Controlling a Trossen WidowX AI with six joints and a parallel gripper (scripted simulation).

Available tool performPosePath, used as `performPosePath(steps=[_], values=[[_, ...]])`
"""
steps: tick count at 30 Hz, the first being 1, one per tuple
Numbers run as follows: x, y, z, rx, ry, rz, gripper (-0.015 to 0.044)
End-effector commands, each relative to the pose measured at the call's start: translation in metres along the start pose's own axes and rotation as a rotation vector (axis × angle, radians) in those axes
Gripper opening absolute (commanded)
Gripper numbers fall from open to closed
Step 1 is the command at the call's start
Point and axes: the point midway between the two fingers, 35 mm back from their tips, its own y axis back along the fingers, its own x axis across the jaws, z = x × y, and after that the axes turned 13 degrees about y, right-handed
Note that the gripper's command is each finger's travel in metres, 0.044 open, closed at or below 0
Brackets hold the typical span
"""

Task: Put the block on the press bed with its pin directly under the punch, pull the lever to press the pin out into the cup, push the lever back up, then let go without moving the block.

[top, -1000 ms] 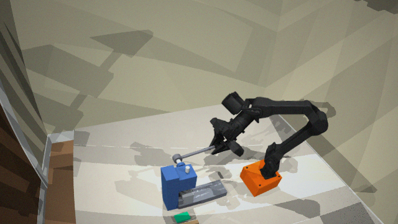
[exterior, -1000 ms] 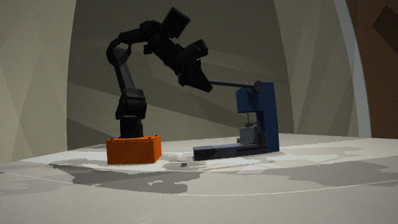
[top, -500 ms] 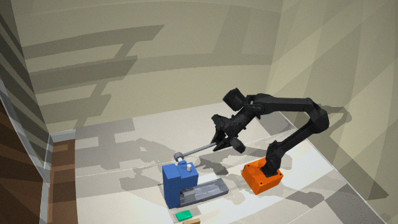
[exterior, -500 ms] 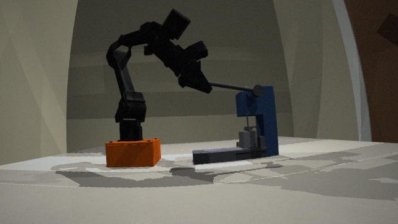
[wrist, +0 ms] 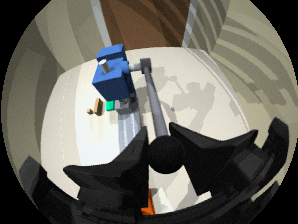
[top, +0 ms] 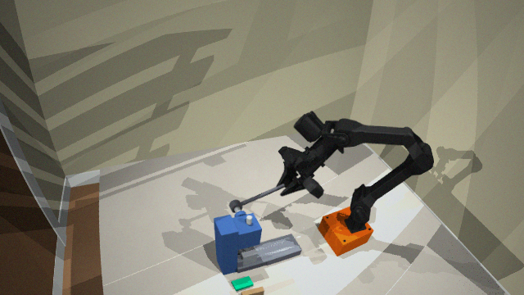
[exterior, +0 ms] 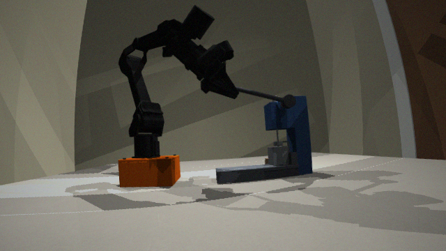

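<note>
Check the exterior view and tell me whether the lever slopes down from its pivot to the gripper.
No, the lever rises from its pivot to the gripper.

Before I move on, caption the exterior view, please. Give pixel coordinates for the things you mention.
A black robot arm's gripper (exterior: 235,93) grips the lever (exterior: 259,94) of a blue press (exterior: 304,139), lever sloping up toward the arm.

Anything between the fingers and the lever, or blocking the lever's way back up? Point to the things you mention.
Nothing visible in the way: the fingers (top: 287,186) (exterior: 237,93) are already shut on the lever (top: 262,195) (exterior: 259,94) (wrist: 156,105), and no object shows above it.
</note>
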Motion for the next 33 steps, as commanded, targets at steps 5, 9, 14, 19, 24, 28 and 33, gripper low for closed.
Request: performPosePath(steps=[5, 9, 14, 19, 24, 28, 33], values=[[-0.004, 0.008, 0.016, -0.015, 0.006, -0.003, 0.0000], [-0.005, 0.010, 0.020, -0.015, 0.006, -0.003, 0.0000], [-0.006, 0.012, 0.027, -0.015, 0.006, -0.003, 0.0000], [-0.007, 0.014, 0.033, -0.016, 0.006, -0.003, 0.0000], [-0.009, 0.016, 0.039, -0.016, 0.006, -0.003, 0.0000], [-0.010, 0.018, 0.044, -0.016, 0.006, -0.003, 0.0000], [-0.012, 0.019, 0.051, -0.016, 0.006, -0.003, 0.0000]])
